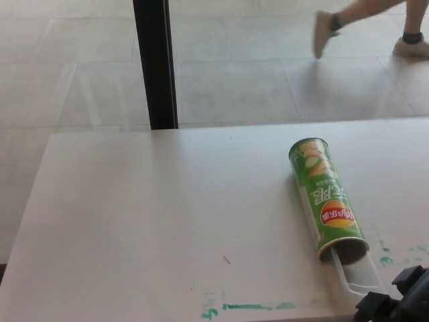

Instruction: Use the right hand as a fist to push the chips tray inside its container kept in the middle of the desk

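One glossy green cardboard chips can point(326, 199) lies on its side on the smooth white desk point(154, 221), right of centre, open mouth toward the lower right. One clear plastic tray point(358, 276) sticks partway out of it. The black right hand point(397, 300) sits in the bottom right corner, just beside the tray's end; can't tell how its fingers are set.

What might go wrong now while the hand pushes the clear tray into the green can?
The chips can lies on its side, free on the desk, so a push may slide or roll it instead of seating the tray. The right hand sits slightly right of the tray, so contact may be off-centre and skew the tray.
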`<state>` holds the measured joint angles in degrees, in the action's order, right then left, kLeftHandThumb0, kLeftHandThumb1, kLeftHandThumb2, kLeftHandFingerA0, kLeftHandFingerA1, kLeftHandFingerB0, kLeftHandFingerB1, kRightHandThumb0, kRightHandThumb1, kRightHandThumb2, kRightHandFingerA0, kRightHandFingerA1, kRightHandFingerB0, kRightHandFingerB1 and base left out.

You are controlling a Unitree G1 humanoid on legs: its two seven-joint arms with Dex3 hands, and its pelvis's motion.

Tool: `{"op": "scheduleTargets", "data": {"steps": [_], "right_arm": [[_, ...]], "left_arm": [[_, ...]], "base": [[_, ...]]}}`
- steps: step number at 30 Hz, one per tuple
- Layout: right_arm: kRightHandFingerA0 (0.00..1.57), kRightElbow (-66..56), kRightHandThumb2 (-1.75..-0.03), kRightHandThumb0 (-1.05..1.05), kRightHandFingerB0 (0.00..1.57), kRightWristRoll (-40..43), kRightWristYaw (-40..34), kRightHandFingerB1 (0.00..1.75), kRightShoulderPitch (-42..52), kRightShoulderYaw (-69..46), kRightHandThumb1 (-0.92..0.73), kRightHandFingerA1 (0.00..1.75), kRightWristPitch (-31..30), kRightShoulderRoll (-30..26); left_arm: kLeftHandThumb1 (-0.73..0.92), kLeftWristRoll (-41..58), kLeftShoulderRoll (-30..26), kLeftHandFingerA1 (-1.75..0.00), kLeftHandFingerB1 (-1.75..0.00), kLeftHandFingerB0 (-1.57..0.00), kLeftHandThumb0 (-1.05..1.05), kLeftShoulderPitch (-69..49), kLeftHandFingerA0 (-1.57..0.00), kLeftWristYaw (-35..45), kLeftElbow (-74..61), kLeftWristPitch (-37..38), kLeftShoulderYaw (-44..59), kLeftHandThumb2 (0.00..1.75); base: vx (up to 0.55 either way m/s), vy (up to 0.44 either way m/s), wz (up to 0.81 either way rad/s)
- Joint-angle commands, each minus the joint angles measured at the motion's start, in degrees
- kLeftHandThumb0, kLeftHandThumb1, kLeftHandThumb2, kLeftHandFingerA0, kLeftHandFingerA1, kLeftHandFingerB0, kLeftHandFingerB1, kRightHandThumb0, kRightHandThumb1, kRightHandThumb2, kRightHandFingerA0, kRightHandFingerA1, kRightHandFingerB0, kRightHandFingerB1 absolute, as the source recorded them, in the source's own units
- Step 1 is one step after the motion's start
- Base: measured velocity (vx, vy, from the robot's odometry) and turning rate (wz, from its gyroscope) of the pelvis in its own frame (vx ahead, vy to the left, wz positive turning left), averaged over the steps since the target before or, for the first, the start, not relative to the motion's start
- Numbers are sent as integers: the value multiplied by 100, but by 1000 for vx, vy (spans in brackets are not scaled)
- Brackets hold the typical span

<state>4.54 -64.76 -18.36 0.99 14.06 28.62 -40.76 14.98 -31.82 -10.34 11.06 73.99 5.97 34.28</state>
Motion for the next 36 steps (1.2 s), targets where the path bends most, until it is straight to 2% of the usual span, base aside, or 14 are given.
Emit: {"op": "scheduleTargets", "data": {"steps": [1, 4, 5, 9, 13, 14, 17, 18, 19, 21, 29, 30, 34, 36], "right_arm": [[92, 152, -66, -73, 67, -66, -75, 50, -124, 143, -90, 157, -197, -42], [92, 204, -67, -74, 65, -110, -41, 50, -200, 238, -92, 158, -319, -22], [92, 226, -66, -72, 64, -65, 1, 49, -240, 240, -90, 158, -365, 14], [91, 286, -66, -72, 65, -23, -44, 49, -333, 274, -90, 160, -485, 71], [91, 319, -72, -72, 64, -37, -44, 51, -485, 301, -82, 165, -641, 142], [90, 301, -67, -72, 64, -59, 26, 49, -499, 319, -90, 161, -693, 133], [88, 268, -67, -71, 59, 51, 254, 49, -643, 317, -92, 157, -764, 176], [116, 256, -115, -63, 56, 37, 318, 65, -701, 324, -72, 137, -812, 191], [91, 280, -76, -76, 58, 54, 340, 51, -766, 332, -84, 158, -818, 202], [91, 313, -67, -71, 62, 100, 331, 50, -856, 338, -91, 155, -776, 202], [89, 622, -72, -72, 62, 188, 266, 53, -1089, 369, -88, 161, -639, 177], [117, 602, -114, -62, 56, 206, 415, 67, -1049, 391, -71, 137, -667, 169], [93, 691, -75, -74, 60, 126, 377, 54, -1034, 480, -85, 162, -758, 213], [93, 780, -67, -71, 60, 97, 328, 52, -1044, 541, -91, 156, -787, 241]], "left_arm": [[54, 22, -77, -143, -78, 0, -86, -41, -110, 19, -4, 72, -50, 134], [92, 75, -66, -161, -122, -21, -105, -46, -57, 37, 13, 81, -1, 85], [52, 113, -65, -139, -77, 0, -83, -26, -107, 14, 25, 44, 40, 131], [51, 73, -88, -145, -80, -3, -84, -31, -115, 25, 7, 61, 13, 132], [51, 36, -83, -140, -76, -2, -77, -22, -113, -31, 16, 81, -19, 130], [92, -22, -82, -159, -119, -20, -105, -64, -57, -11, 34, 136, -69, 88], [92, 2, -76, -159, -121, -18, -105, -81, -57, -7, 12, 138, -62, 88], [51, 8, -70, -137, -75, 0, -77, -80, -105, -21, -5, 144, -61, 131], [92, 11, -73, -151, -111, -23, -105, -77, -62, -18, -6, 131, -64, 84], [53, 18, -71, -145, -78, 0, -81, -77, -116, -21, -12, 139, -65, 133], [64, 46, -90, -129, -91, -24, -105, -88, -76, 33, 39, 151, -36, 133], [91, 30, -90, -157, -119, -16, -105, -75, -57, -3, 62, 140, -44, 86], [47, 54, -102, -140, -76, -1, -76, -93, -113, 82, 12, 101, -42, 128], [92, 28, -100, -163, -126, -22, -105, -91, -66, 42, 17, 119, -62, 87]], "base": [[0, 0, 0], [0, 0, 0], [0, 0, 0], [0, 0, 0], [0, 0, 0], [0, 0, 0], [0, 0, 0], [0, 0, 0], [0, 0, 0], [0, 0, 0], [0, 0, 0], [0, 0, 0], [0, 0, 0], [0, 0, 0]]}}
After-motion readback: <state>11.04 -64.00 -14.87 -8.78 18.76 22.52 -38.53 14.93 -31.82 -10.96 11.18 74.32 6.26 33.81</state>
